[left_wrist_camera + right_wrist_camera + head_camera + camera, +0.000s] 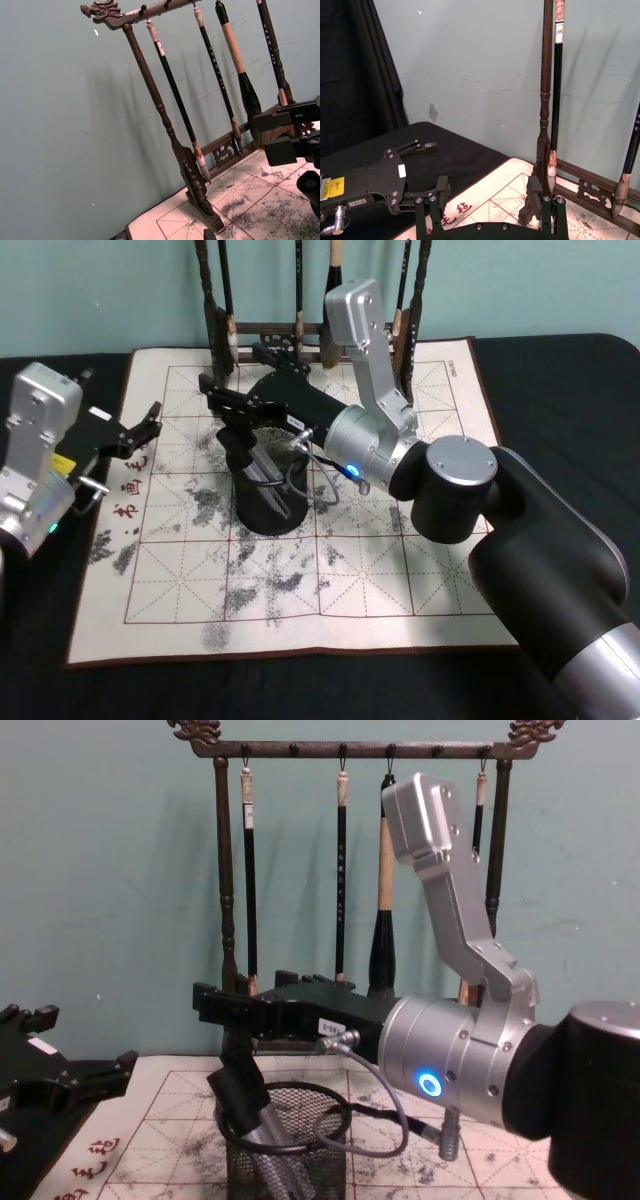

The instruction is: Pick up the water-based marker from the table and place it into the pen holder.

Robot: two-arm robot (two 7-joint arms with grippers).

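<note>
right claw (215, 1005) spread above holder (285, 1145) | marker (262, 1125) leaning inside holder, below claw | left claw (150, 425) spread, desk-left

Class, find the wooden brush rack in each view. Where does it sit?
Head view: brush rack at top centre, on the far part of the red-gridded mat.
Left wrist view: its post slants up from the mat.
Right wrist view: upright post at the mat's edge.
Chest view: spans the background.
Shared landmark: the mat.
</note>
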